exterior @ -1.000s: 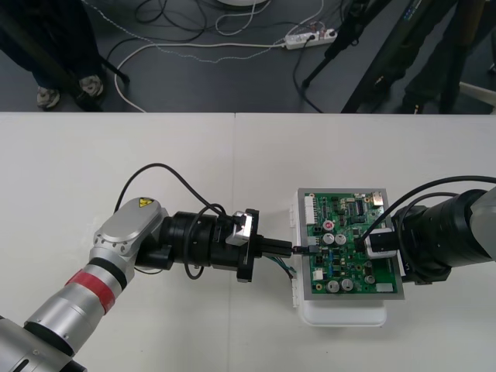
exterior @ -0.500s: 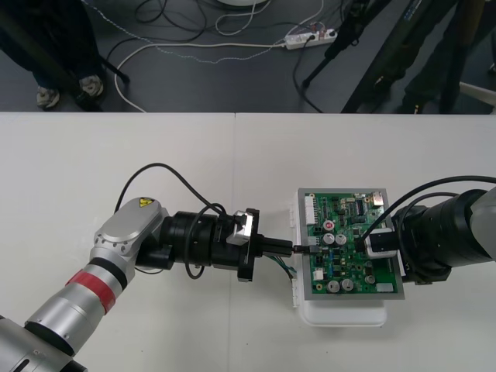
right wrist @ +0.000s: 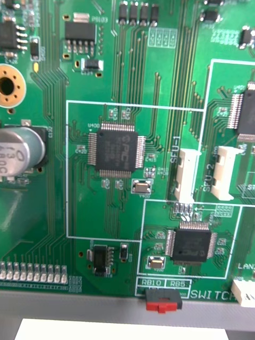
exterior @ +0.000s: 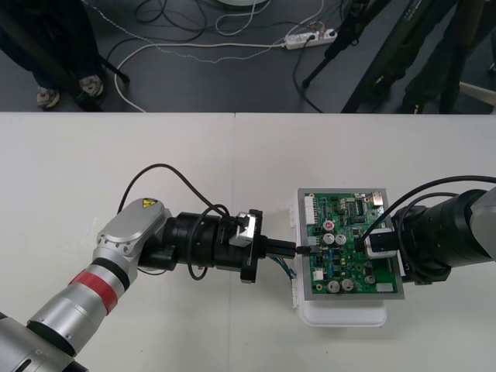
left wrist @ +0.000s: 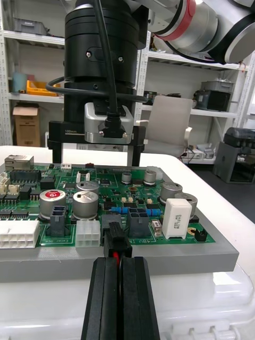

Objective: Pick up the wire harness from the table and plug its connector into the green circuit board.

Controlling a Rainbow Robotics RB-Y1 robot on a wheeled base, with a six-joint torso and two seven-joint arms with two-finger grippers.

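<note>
left gripper is clenching the harness plug at the green circuit board's 9 o'clock edge, wires trailing toward 7 o'clock. right gripper, fingers spread, is standing just off its 3 o'clock side.

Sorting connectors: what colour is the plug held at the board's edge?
The plug is black; left wrist view shows it best.

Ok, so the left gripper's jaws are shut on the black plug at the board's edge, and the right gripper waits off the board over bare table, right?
Yes: the right gripper stands just off the green circuit board, not over it, as the left wrist view shows. The left gripper is indeed shut on the black plug at the board's edge.
</note>
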